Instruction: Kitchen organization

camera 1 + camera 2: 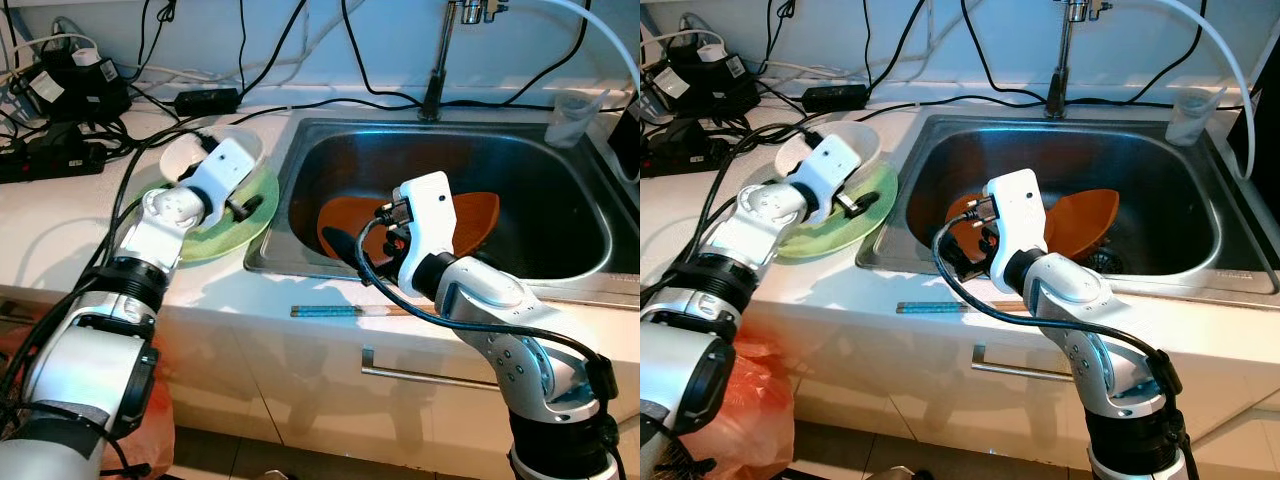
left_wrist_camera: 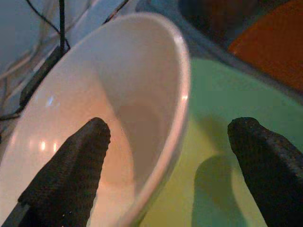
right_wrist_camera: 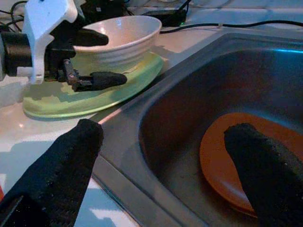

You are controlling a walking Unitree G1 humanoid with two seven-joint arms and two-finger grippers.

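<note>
A white bowl (image 1: 180, 155) sits on a light green plate (image 1: 245, 222) on the counter just left of the sink. My left gripper (image 2: 171, 125) is open and straddles the bowl's near wall, one finger (image 2: 71, 170) inside the bowl and the other (image 2: 267, 165) outside over the green plate. Two orange plates (image 1: 472, 215) lie overlapping in the sink basin (image 1: 560, 170). My right gripper (image 3: 165, 128) is open above the sink's left side, over the nearer orange plate (image 3: 227, 161), with nothing between its fingers.
A faucet (image 1: 437, 70) rises behind the sink, with a clear plastic cup (image 1: 572, 118) at the back right. Power strips and tangled cables (image 1: 60, 110) crowd the back left counter. A thin blue stick (image 1: 330, 311) lies along the counter's front edge. An orange bag (image 1: 740, 400) hangs below.
</note>
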